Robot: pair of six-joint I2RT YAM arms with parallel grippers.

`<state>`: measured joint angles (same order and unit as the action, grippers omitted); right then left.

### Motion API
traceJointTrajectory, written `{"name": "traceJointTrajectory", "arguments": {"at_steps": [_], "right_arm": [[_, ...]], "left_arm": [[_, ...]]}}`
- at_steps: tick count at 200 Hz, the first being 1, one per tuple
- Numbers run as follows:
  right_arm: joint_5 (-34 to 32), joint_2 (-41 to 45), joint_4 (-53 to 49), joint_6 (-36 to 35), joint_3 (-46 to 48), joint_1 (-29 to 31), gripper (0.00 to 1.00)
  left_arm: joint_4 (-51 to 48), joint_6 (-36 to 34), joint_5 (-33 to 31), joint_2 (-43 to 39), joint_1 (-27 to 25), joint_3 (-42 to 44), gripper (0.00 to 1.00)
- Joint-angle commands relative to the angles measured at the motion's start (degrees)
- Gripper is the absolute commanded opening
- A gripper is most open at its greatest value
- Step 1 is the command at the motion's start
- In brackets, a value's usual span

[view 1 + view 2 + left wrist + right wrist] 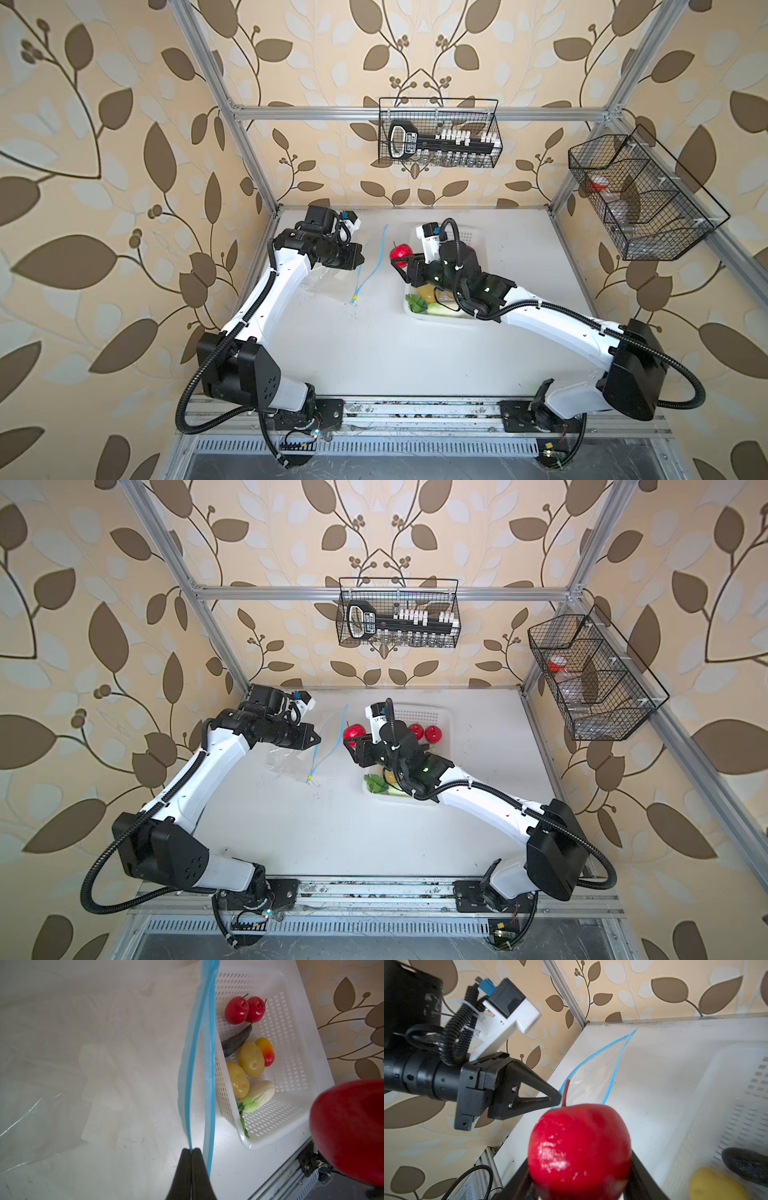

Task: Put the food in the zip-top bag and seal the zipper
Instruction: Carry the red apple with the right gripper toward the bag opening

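Left arm is bent at the elbow and reaches forward; left end effector point(559, 1098) is pinched closed on the zipper point(189, 1093). Right arm angles inward; right end effector point(399, 259) is partly spread, apparently clamping an apple point(579, 1147), with its fingertips largely hidden.

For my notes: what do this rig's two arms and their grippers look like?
The left arm and right arm have white shells, black joint housings and black corrugated cable loops. The left gripper and right gripper are black; the left's fingers are tapering triangles. A white wrist bracket carries a black camera with a blue connector.
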<state>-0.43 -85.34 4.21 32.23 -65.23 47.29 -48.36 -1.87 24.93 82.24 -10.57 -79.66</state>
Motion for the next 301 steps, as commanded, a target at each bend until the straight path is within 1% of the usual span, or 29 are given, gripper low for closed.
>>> {"name": "traceJointTrajectory", "arguments": {"at_steps": [1,31,84,131,169,194,218,274,301], "right_arm": [[0.21,-2.3,1.23,-0.85,-3.38,1.39,0.39],[-2.11,-4.49,1.92,0.43,-4.2,2.37,0.39],[-0.22,-9.05,3.88,2.01,-5.69,3.14,0.38],[-2.54,-13.03,3.42,1.79,-9.59,3.25,0.38],[-1.35,-14.98,3.74,2.13,-10.78,2.9,0.38],[-1.25,-16.62,4.32,2.46,-10.7,2.64,0.37],[-1.2,-17.22,5.76,3.34,-9.74,2.54,0.37],[-0.82,-18.08,6.07,4.54,-8.9,2.28,0.37],[-0.39,-17.28,8.38,6.23,-6.79,1.54,0.37]], "left_arm": [[-1.38,-1.38,-0.15,-0.23,-0.59,-1.93,0.0],[-1.96,-1.47,0.04,-0.23,-0.95,-2.08,0.0],[-2.31,-1.58,-0.11,-0.94,-1.03,-1.9,0.0],[-2.79,-1.82,-1.33,-0.24,-1.12,-2.76,0.0],[-2.95,-0.71,-0.76,0.6,-1.12,-4.18,0.0],[-3.28,0.0,0.67,2.25,-1.14,-4.5,0.0],[-4.39,-0.05,0.42,3.01,-1.21,-5.4,0.0],[-4.35,0.69,0.57,2.16,-1.21,-6.42,0.0],[-4.99,0.81,0.12,1.78,-1.21,-7.34,0.0]]}}
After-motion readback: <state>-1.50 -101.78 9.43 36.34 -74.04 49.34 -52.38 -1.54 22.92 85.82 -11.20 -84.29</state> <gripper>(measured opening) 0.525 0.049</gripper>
